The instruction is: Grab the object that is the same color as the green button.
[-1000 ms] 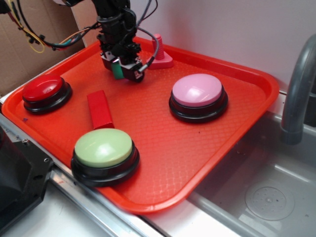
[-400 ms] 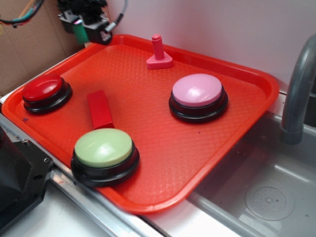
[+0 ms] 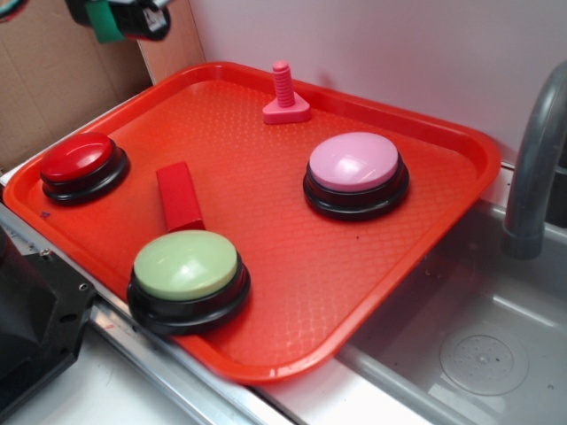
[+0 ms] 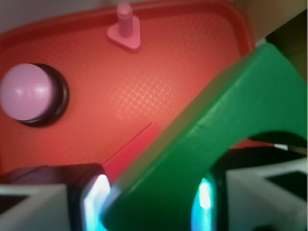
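Gripper [image 3: 120,19] above tray's [image 3: 443,133] far-left corner, jaws clamped on green block [image 4: 211,144]. Advice: maintain squeeze, lift level, no jerks.

Claw [image 3: 120,19] cut by top edge — block [image 4: 211,144] blurred.

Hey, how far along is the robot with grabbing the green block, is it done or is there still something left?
Essentially done. The gripper is shut on the green block and holds it high above the tray's far left corner, clear of its surface. The wrist view shows the block filling the space between the fingers. The green button, its colour match, sits untouched on the tray. Nothing looks left except keeping the hold.
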You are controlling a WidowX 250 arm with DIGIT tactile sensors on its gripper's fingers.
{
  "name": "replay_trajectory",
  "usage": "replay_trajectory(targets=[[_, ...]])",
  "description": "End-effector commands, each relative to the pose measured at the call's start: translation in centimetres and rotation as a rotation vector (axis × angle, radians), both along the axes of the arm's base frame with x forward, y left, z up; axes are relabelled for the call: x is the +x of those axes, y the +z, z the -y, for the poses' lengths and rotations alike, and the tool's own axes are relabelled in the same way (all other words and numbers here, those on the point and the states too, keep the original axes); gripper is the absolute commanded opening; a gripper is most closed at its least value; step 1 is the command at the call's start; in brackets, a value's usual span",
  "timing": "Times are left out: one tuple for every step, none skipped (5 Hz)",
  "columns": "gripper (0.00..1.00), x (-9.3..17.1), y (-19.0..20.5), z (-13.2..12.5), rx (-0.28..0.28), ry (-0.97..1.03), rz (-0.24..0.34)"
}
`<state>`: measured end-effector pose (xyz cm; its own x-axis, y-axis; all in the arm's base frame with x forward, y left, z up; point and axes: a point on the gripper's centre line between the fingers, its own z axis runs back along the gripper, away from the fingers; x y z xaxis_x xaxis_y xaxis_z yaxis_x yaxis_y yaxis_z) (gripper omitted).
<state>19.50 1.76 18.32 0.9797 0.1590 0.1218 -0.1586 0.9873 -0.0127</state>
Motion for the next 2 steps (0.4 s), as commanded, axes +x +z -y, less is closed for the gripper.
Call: replay_trajectory(targets=[[0.00,-0.2,0.2,0.9,-0.008,0.025,0.079],[0.00,-0.2,-0.9,1.1,0.048,0.048,0.098]])
